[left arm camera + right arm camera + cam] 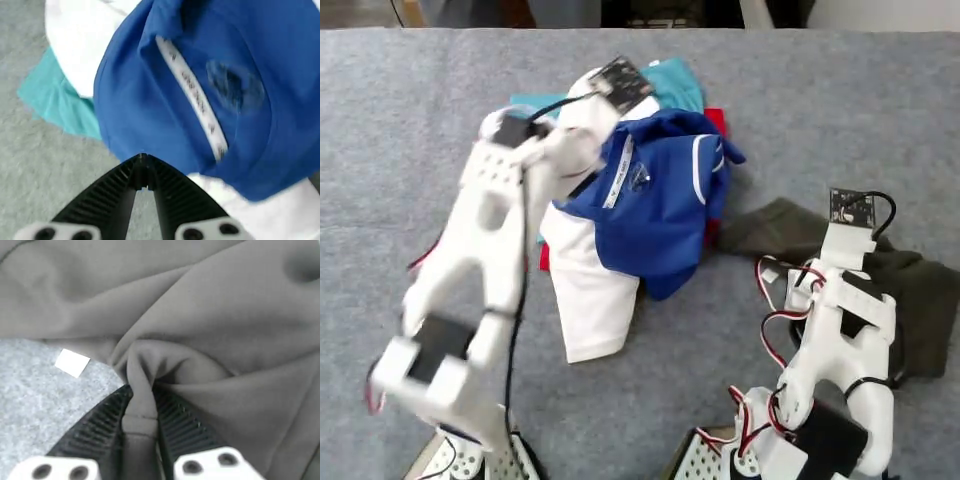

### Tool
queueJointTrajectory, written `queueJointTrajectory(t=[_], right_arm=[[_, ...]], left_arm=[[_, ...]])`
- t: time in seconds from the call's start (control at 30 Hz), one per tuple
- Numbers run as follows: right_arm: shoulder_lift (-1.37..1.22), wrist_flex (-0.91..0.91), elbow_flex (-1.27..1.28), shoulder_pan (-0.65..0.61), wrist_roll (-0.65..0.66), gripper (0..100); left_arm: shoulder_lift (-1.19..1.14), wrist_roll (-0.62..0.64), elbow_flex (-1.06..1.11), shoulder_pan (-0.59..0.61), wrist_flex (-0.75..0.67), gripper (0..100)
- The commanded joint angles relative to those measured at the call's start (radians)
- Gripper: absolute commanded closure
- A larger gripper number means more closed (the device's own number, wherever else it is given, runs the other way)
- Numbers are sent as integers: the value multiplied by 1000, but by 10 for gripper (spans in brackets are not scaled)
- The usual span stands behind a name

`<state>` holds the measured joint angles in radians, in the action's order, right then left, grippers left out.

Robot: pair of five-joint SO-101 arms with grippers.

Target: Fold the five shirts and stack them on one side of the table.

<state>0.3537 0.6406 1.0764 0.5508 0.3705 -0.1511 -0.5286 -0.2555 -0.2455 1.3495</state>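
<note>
Right tool [142,390], on the arm closest to where I stand, is closed down on a pinched-up fold of the dark shirt [200,315]. The cloth is gripped between its two ribbed black fingers [100,425] and rises in a ridge just past the tips. That dark shirt lies crumpled on the right side of the grey tabletop [420,120], partly under the right arm [835,330] and spreading beyond it toward the middle. A small white scrap [72,362] sits on the bare grey surface just beside the shirt's edge.

Further out, the left arm [490,230] stretches from the near left corner across to the heap in the middle of the tabletop. The left tool [143,159] is shut, tips pressed together, and I see nothing caught between them. It hangs over the edge of the blue shirt [250,125], which lies on top of the heap, loosely bunched, with a white printed tape [195,95] running along the inside of its collar.

Under the blue one lies the white shirt [590,290], its long end pointing toward the near edge. A red shirt [717,120] peeks out behind the blue one. At the far end of the heap lies the teal shirt [675,80], touching both the white and the red.
</note>
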Motion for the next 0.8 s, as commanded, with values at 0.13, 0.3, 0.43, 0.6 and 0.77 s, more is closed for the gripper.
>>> queueJointTrajectory(t=[0.13, 0.3, 0.43, 0.6, 0.77], right_arm=[[-2, -15, 1, -9, -8, 984], [-2, -15, 1, -11, -8, 984], [-2, -15, 2, -20, -8, 984], [-4, -15, 2, -28, -5, 984], [-4, -15, 2, -29, -3, 984]], left_arm=[[-391, 169, -616, -56, 150, 951], [-641, 315, -877, -58, 308, 717], [-824, 408, -993, -51, 365, 656], [-1016, 402, -1013, -48, 373, 659], [-1054, 402, -1030, -33, 382, 827]])
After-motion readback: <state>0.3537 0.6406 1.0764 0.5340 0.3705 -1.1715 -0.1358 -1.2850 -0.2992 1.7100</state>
